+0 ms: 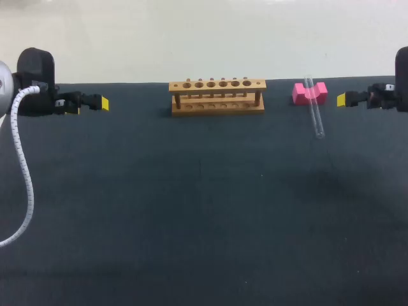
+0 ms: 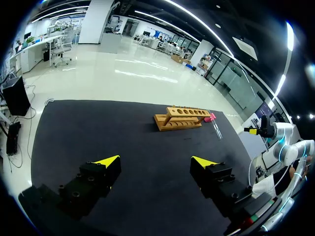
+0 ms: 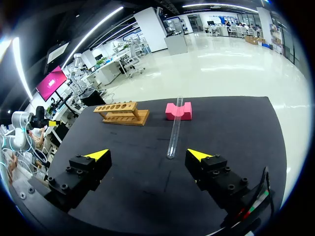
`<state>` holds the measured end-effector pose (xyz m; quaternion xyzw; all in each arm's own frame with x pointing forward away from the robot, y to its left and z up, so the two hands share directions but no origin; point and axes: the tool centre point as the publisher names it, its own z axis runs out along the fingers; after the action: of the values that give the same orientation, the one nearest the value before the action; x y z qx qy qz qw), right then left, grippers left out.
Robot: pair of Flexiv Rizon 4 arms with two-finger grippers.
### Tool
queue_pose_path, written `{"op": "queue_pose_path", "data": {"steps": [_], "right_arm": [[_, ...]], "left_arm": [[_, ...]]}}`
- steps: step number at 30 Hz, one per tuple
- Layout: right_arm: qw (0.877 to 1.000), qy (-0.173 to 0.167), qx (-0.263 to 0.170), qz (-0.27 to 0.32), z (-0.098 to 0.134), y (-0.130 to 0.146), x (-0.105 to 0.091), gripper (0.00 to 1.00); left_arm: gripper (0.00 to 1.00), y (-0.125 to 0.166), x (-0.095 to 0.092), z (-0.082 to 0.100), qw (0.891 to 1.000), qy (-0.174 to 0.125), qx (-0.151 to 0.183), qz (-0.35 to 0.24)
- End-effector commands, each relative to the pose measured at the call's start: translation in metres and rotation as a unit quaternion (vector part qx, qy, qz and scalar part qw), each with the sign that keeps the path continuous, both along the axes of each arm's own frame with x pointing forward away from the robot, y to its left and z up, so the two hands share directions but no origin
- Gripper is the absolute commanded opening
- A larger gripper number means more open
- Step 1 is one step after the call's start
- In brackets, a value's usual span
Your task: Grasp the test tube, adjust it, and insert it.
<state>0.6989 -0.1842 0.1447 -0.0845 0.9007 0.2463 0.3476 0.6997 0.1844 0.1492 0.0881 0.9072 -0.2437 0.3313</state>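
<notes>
A clear glass test tube (image 3: 173, 130) lies ahead of the right gripper (image 3: 147, 155), roughly in line with the gap between its fingers. The tube's far part rests in the notch of a pink block (image 3: 178, 111), and its near end is down on the black table (image 1: 191, 210). This gripper's 2 yellow-tipped fingers are spread wide with nothing between them. A wooden rack (image 1: 217, 95) with 6 holes stands well off to its side, between the 2 arms. The left gripper (image 2: 155, 162) is also spread and empty, with the rack far ahead of it.

The grasp has not begun, and the right arm looks better placed for it. It should straddle the tube's raised middle, match its tilt and close gently, since glass is slick and brittle. One end should stay free for inserting. Both arms are raised above the table at opposite sides, with their fingers level and pointing inward.
</notes>
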Motion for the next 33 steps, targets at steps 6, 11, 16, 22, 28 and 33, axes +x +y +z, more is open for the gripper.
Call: {"op": "queue_pose_path", "data": {"steps": [6, 11, 16, 22, 28, 33], "right_arm": [[1.000, 0.000, -0.004, -0.003, 0.001, 0.001, -0.001, 1.00], [1.000, 0.000, -0.004, -0.003, 0.001, 0.001, -0.001, 1.00], [1.000, 0.000, -0.004, -0.003, 0.001, 0.001, -0.001, 1.00], [1.000, 0.000, -0.004, -0.003, 0.001, 0.001, -0.001, 1.00], [1.000, 0.000, -0.004, -0.003, 0.001, 0.001, -0.001, 1.00], [1.000, 0.000, -0.004, -0.003, 0.001, 0.001, -0.001, 1.00]], "left_arm": [[1.00, 0.000, 0.000, 0.001, 1.000, 0.002, 0.002, 0.001], [1.00, 0.000, 0.000, 0.001, 1.000, 0.002, 0.002, 0.001], [1.00, -0.003, 0.003, 0.001, 0.999, -0.021, -0.010, -0.041], [1.00, -0.005, 0.013, -0.001, 0.982, -0.093, -0.010, -0.162], [1.00, -0.008, 0.028, -0.005, 0.944, -0.188, -0.013, -0.272], [1.00, -0.010, 0.050, -0.008, 0.909, -0.242, -0.038, -0.338]]}}
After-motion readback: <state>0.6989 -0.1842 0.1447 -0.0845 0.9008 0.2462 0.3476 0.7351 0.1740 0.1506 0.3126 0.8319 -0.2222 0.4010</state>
